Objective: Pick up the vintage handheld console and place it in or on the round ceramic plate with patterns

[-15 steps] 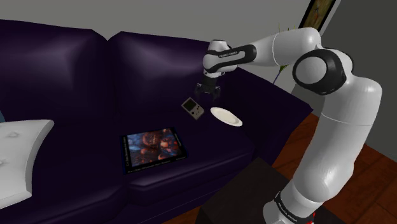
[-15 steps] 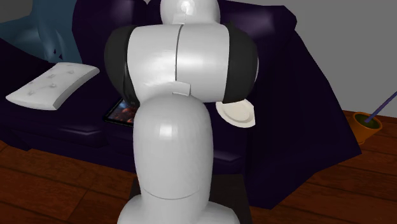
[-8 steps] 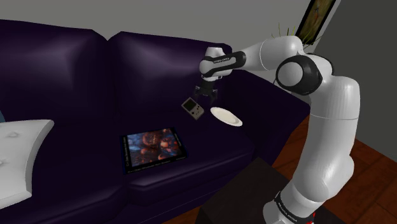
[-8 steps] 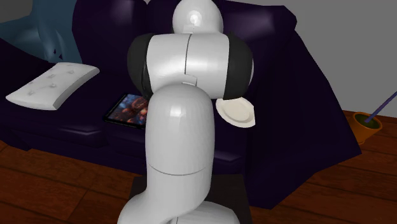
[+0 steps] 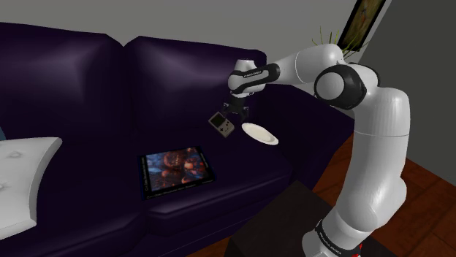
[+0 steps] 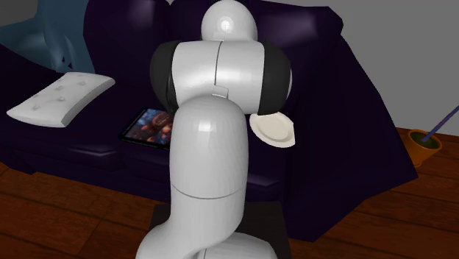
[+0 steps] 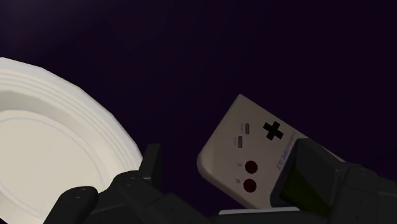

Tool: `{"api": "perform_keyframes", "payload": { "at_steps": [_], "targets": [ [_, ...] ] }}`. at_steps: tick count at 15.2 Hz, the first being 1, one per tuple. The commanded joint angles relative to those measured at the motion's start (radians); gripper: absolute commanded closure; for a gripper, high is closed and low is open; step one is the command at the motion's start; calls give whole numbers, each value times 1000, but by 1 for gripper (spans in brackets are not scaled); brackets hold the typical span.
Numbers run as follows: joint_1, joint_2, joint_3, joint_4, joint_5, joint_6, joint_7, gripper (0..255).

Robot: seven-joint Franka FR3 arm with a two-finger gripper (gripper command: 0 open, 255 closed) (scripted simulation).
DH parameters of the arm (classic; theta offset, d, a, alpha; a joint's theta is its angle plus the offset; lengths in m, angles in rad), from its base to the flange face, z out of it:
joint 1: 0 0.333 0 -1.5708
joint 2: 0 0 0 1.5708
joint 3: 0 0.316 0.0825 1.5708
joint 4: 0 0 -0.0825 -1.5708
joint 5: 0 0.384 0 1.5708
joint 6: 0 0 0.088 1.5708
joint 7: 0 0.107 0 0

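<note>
A beige handheld console (image 5: 221, 123) with a black cross pad and two dark red buttons (image 7: 249, 154) lies flat on the dark purple sofa seat. A plain white round plate (image 5: 261, 133) (image 7: 51, 149) (image 6: 274, 129) rests on the same cushion, close beside the console. My black gripper (image 5: 237, 111) (image 7: 229, 159) hangs just above the console, open, fingers apart and nothing clasped. In the wrist view one finger (image 7: 313, 177) overlaps the console's edge, while the other finger (image 7: 151, 163) sits between console and plate.
A picture book (image 5: 177, 170) (image 6: 146, 125) lies flat on the seat's front part. A white tufted cushion (image 5: 22, 175) (image 6: 62, 96) sits at the sofa's far end. The sofa backrest (image 5: 168, 69) rises behind the gripper. A potted plant (image 6: 424, 143) stands on the wooden floor.
The gripper has dropped a little and shifted toward the console. The arm's elbow has swung toward the sofa. Console and plate have not moved.
</note>
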Motion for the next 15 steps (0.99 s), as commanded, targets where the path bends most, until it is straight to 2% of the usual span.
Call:
{"api": "perform_keyframes", "payload": {
  "at_steps": [1,3,4,13,14,15],
  "targets": [
    [0,0,0,0,0,1,0,0],
    [0,0,0,0,0,1,0,0],
    [0,0,0,0,0,1,0,255],
    [0,0,0,0,0,1,0,255],
    [0,0,0,0,0,1,0,0],
    [-96,-35,50,-79,107,103,-268,0]
  ]
}}
